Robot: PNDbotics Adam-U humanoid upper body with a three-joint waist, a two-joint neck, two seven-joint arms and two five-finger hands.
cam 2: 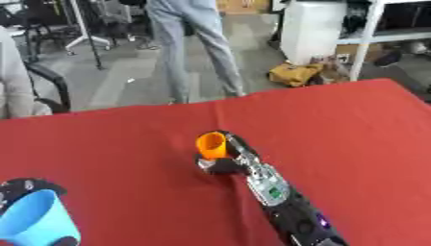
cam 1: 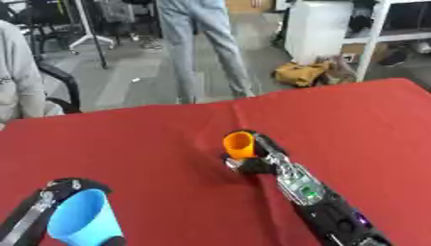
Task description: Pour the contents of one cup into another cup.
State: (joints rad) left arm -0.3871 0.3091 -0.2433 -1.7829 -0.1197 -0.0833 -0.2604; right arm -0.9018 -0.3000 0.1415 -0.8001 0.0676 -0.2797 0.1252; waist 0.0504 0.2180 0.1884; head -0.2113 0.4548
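Note:
An orange cup [cam 1: 239,144] is held near the middle of the red table [cam 1: 151,144], upright with its mouth up. My right hand [cam 1: 259,158] is shut round it, the arm coming in from the lower right. A light blue cup [cam 1: 82,218] shows at the lower left, its mouth up and leaning to the left. My left hand [cam 1: 59,190] is shut on it from behind and below. The two cups are well apart. I cannot see any contents in either cup.
The red cloth has a crease [cam 1: 240,115] running back from the orange cup. Beyond the far edge are a standing person [cam 1: 202,43], a seated person [cam 1: 17,77] at the left, a white bin [cam 1: 318,29] and a yellow bag [cam 1: 301,73].

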